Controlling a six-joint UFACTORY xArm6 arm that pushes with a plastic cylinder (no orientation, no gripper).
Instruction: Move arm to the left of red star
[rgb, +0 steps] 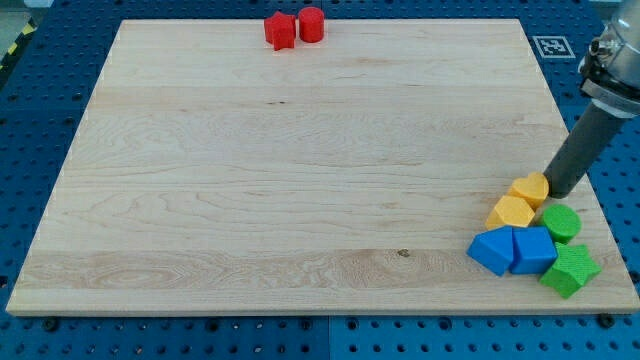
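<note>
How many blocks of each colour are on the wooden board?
Red: 2, the red star and the red cylinder
Yellow: 2, at and
Blue: 2, at and
Green: 2, the green cylinder and the green star
Total: 8
</note>
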